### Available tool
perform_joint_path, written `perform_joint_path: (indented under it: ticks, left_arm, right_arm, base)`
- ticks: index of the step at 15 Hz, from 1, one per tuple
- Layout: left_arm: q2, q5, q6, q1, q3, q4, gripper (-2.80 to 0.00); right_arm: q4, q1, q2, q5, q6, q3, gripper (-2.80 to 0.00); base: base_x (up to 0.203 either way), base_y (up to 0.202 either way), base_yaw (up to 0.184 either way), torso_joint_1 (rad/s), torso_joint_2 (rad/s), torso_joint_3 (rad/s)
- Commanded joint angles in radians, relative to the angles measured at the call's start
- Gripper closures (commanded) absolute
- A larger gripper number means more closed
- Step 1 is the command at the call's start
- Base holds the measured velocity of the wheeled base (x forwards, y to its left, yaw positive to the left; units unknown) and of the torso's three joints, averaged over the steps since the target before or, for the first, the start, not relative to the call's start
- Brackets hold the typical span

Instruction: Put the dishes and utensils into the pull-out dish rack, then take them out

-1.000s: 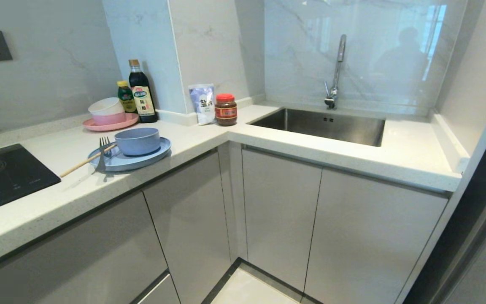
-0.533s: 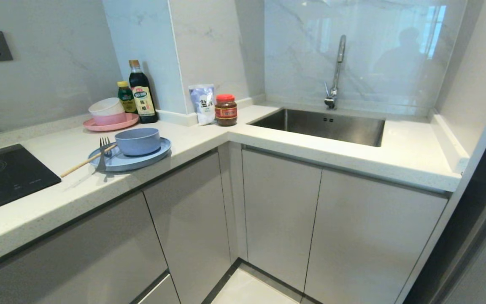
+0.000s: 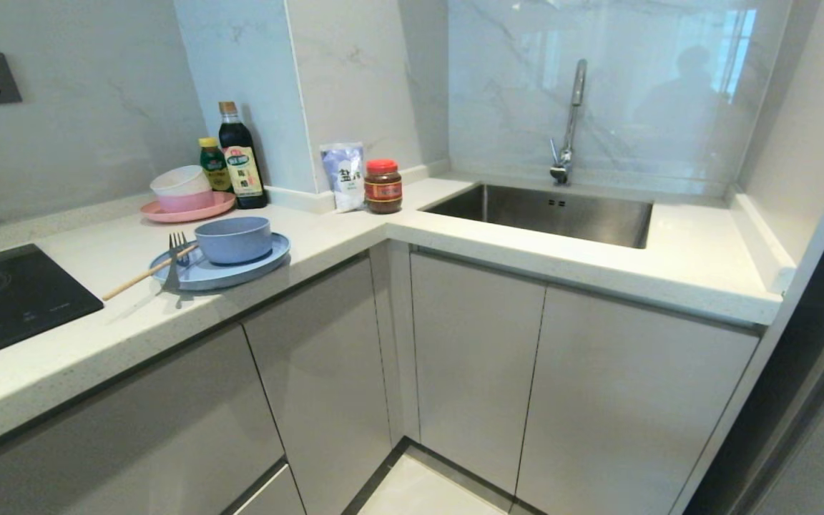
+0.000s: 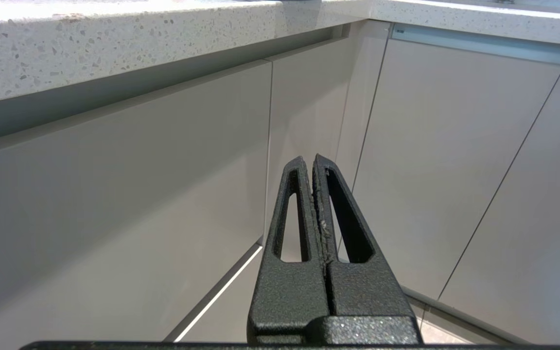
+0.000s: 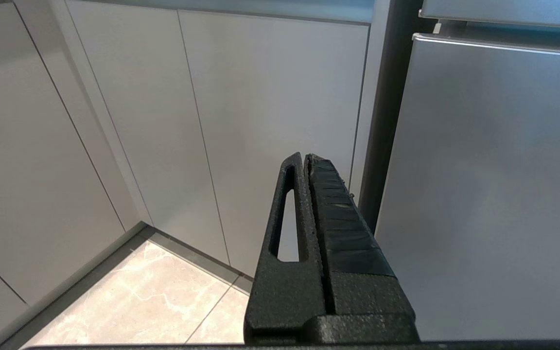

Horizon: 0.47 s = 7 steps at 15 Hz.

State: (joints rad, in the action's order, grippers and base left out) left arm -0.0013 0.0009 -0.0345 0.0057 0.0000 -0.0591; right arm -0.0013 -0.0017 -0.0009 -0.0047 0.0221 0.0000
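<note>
A light-blue bowl sits on a wide light-blue plate on the left counter. Light-wood chopsticks and a silver fork rest across the plate's left rim. The spoon and the pull-out dish rack are out of view; all cabinet fronts are closed. Neither arm shows in the head view. My left gripper is shut and empty, low before the grey cabinet fronts under the counter. My right gripper is shut and empty, facing cabinet doors beside a steel appliance front.
A pink plate with stacked white and pink bowls, two sauce bottles, a pouch and a red-lidded jar line the back. A black cooktop lies left; a sink with faucet sits right. A person's reflection shows on the glossy wall.
</note>
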Motion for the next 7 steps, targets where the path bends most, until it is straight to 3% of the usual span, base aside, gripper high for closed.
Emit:
perform_joint_path:
  ticks: [1, 7]
  left_arm:
    - [0.0, 0.001, -0.001, 0.0, 0.026, -0.001, 0.0]
    - [0.0, 0.001, -0.001, 0.0, 0.026, -0.001, 0.0]
  right_arm:
    - [0.0, 0.0, -0.002, 0.0, 0.002, 0.002, 0.0]
    - [0.0, 0.0, -0.002, 0.0, 0.001, 0.002, 0.0]
  base:
    - [0.0, 0.0, 0.0, 0.0, 0.0, 0.0]
    - [0.0, 0.0, 0.0, 0.0, 0.0, 0.0]
